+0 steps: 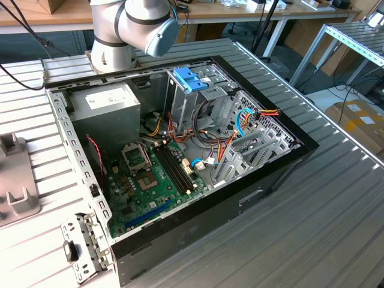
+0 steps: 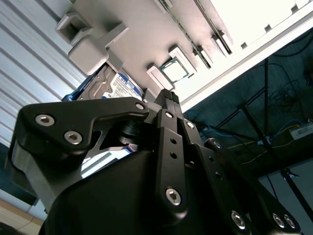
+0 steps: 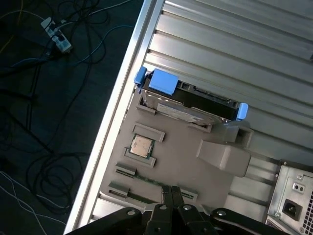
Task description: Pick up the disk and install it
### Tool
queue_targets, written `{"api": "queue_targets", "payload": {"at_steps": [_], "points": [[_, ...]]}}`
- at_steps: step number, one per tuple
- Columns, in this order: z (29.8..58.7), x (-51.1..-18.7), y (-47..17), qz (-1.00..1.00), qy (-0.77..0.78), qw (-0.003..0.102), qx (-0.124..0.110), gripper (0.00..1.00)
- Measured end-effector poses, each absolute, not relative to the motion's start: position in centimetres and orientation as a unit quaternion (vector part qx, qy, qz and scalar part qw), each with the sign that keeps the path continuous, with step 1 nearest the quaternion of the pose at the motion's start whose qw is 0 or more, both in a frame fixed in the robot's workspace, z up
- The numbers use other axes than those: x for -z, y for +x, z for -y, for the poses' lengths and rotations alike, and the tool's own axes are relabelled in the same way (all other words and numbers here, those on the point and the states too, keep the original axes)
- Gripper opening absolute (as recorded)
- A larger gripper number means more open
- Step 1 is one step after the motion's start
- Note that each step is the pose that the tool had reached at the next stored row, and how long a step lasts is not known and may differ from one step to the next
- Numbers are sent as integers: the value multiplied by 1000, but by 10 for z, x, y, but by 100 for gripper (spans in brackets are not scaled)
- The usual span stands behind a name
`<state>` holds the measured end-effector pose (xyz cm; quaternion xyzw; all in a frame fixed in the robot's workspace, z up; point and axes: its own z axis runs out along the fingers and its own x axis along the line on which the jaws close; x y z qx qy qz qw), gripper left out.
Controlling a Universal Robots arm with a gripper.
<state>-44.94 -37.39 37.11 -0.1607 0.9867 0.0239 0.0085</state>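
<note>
Disk (image 3: 190, 104) lying in grey holder (image 3: 186, 147) on ribbed table (image 3: 234, 44), blue rail (image 3: 161, 82) round its ends. Same disk in second wrist view (image 2: 116, 88), beside holder's blocks. Gripper (image 3: 171, 190) hovering off holder near CPU chip (image 3: 141, 145), fingers pressed together w/ nothing between, clear of disk. Ext. view: arm (image 1: 135, 24) behind open PC case (image 1: 240, 198), PSU (image 1: 108, 105) and mobo (image 1: 153, 177) inside.

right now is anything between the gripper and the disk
Nothing visible. In the first wrist view the disk lies uncovered on the grey fixture, and the gripper hangs over that fixture with open air between them.
</note>
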Motion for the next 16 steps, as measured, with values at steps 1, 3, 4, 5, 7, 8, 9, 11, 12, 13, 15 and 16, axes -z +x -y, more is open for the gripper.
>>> {"api": "queue_targets", "payload": {"at_steps": [1, 3, 4, 5, 7, 8, 9, 11, 12, 13, 15, 16], "points": [[374, -371, -449, -986, -162, 8, -24, 11], [374, -371, -449, -986, -166, 8, -24, 11], [374, -371, -449, -986, -167, 8, -24, 11], [374, -371, -449, -985, -169, 8, -24, 11], [374, -371, -449, -985, -171, 8, -24, 11], [374, -371, -449, -985, -172, 8, -24, 11], [374, -371, -449, -985, -173, 8, -24, 11], [374, -371, -449, -984, -176, 8, -24, 11], [374, -371, -449, -984, -177, 8, -24, 11], [374, -371, -449, -984, -179, 8, -24, 11], [374, -371, -449, -983, -182, 8, -24, 11], [374, -371, -449, -983, -183, 8, -24, 11]]}}
